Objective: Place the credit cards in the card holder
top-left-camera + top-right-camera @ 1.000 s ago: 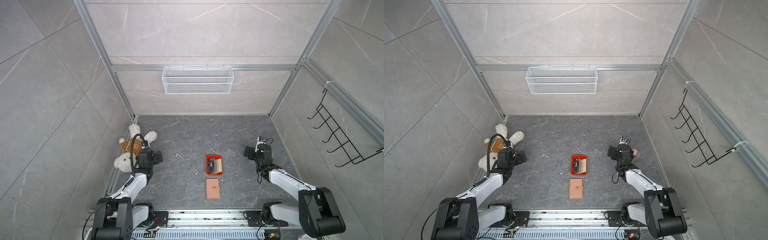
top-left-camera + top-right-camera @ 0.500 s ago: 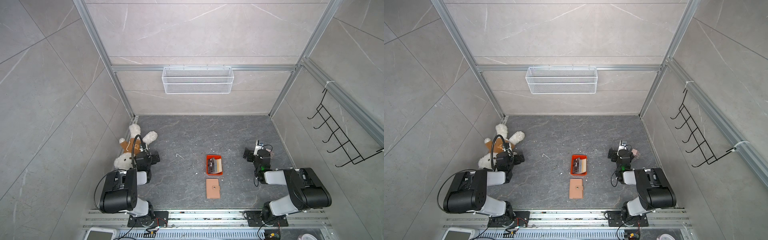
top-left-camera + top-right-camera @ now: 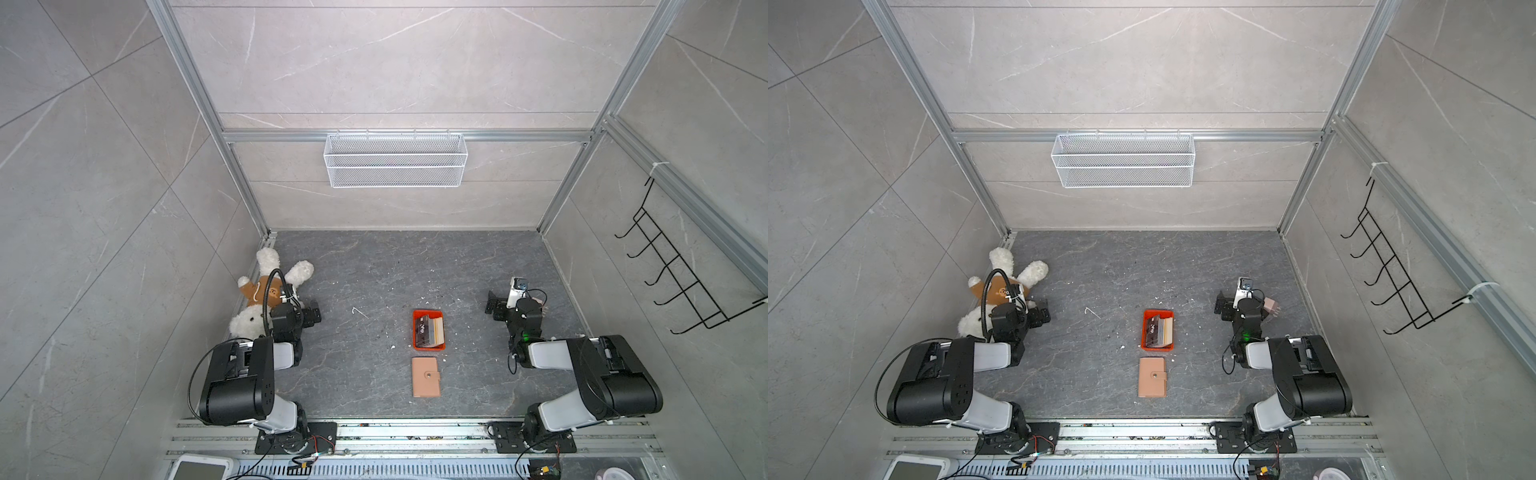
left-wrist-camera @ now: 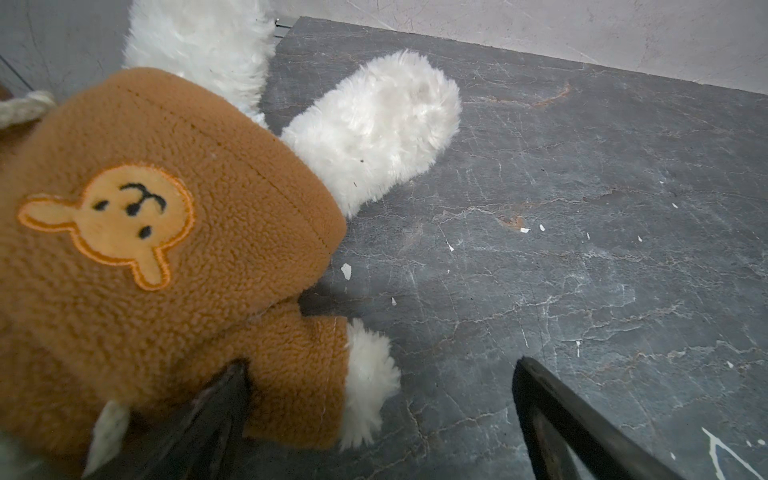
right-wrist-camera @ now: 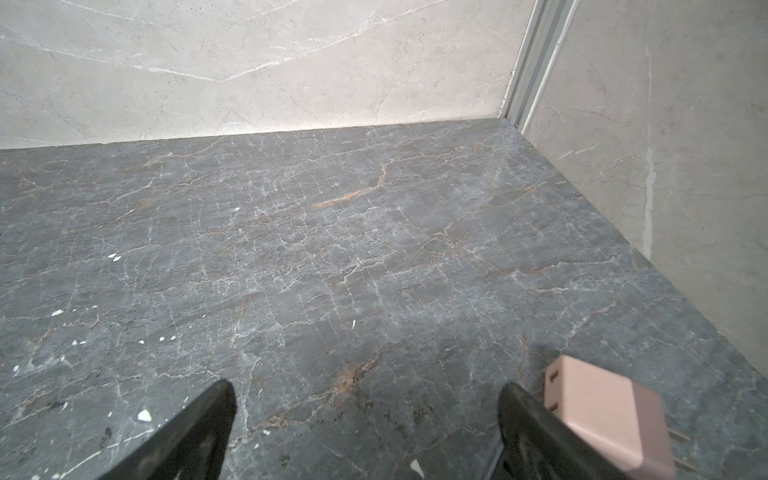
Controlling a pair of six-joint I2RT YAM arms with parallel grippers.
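While both arms sit well away from the orange tray (image 3: 429, 348), nothing of the task is gripped.

- credit cards (image 3: 430, 331): all inside the tray, stacked on edge and leaning. The black "VIP" one is on the tray's left side, tan ones to its right.
- card holder (image 3: 424, 377): flat on the floor just beside the tray, on the side toward the arm bases and not touching it. It is folded shut with the snap tab on top.
- left gripper (image 3: 311, 318): far left of the tray, jaws spread wide, grasping nothing. It sits right by the plush bear (image 3: 266, 291). In the left wrist view one finger (image 4: 224, 399) overlaps the bear's brown fleece sleeve; contact cannot be told. The other finger stands over bare floor.
- right gripper (image 3: 493, 306): far right of the tray and slightly farther from the bases, jaws spread wide with only floor between them.
- pink plug block (image 5: 602, 411): just beside the right gripper's outer finger, on the side away from the tray, not between the jaws.
- white flecks are scattered on the floor around the tray.
- wire basket (image 3: 395, 160): on the back wall, roughly in line with the tray.
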